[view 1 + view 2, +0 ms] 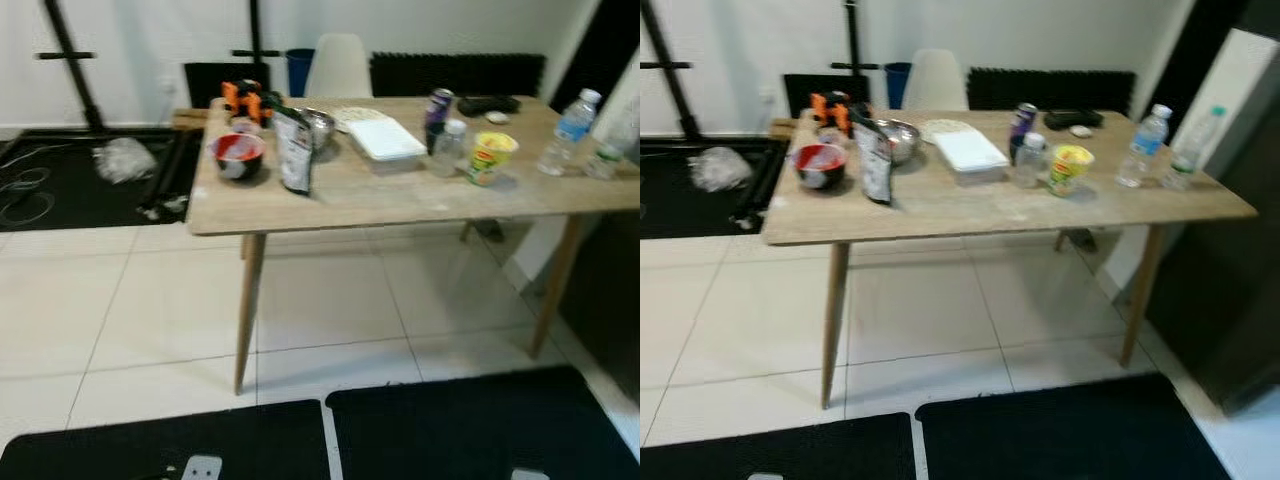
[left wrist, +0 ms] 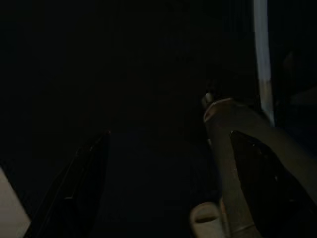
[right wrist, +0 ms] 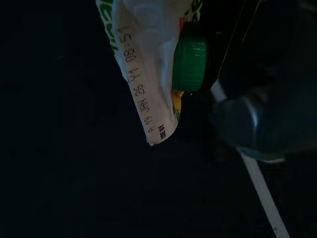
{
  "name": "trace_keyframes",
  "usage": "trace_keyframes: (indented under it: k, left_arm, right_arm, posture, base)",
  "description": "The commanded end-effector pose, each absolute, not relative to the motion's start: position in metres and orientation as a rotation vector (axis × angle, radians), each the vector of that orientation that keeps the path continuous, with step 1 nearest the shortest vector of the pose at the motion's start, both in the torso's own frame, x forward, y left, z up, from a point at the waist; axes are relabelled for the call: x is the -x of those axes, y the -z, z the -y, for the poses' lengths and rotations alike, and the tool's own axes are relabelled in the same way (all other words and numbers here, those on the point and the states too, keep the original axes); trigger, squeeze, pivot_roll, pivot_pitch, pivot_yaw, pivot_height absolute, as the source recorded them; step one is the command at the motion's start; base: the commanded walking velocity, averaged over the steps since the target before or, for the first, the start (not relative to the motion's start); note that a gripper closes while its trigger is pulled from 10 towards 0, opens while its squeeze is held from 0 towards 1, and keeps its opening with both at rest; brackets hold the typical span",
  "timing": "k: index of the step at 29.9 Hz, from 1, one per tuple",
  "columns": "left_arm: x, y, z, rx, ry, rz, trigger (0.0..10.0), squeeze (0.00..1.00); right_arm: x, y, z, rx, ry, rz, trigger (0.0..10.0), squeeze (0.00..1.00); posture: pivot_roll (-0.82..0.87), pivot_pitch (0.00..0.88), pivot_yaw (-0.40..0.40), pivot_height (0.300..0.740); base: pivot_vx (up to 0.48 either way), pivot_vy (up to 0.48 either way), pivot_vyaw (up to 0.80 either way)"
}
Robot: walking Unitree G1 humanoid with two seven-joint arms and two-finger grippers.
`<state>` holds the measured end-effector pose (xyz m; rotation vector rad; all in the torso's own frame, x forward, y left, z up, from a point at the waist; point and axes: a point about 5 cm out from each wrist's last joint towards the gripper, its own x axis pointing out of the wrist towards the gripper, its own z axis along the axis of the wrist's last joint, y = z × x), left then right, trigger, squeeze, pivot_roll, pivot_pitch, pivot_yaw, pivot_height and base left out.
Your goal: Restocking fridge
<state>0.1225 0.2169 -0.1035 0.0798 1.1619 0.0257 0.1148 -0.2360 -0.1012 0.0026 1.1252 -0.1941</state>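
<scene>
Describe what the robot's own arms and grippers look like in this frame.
The left gripper has two long black fingers, tapering and barely lit in the dark wrist view. At the head view's bottom edge sit pale silver-grey pieces of the left arm and the right arm. No cables or markings can be made out.

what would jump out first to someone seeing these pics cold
The wooden table on the white tile floor, its top crowded: a red bowl and a dark snack bag toward its left end, a yellow cup and two clear water bottles toward its right. In the dark right wrist view, a carton with a green cap and a printed date sits close before the camera.
</scene>
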Motion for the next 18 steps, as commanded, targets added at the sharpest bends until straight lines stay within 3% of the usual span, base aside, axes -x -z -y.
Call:
trace_keyframes:
  k: [1,18]
  left_arm:
    - [-0.1218,0.104,-0.2158,-0.102,-0.008,-1.171,10.0,0.0]
    - [-0.1215,0.1043,-0.2145,-0.138,0.006,-1.171,10.0,0.0]
  right_arm:
    - [-0.1119,0.1008,0.2412,0.01,0.208,-1.136,10.0,0.0]
    - [-0.1108,0.1017,0.2391,0.003,0.202,-1.139,10.0,0.0]
  posture:
    - [-0.03,0.0,-0.013,0.74]
    - [-0.03,0.0,-0.013,0.74]
  base:
    - [0.0,0.0,-0.8]
    - [0.0,0.0,-0.8]
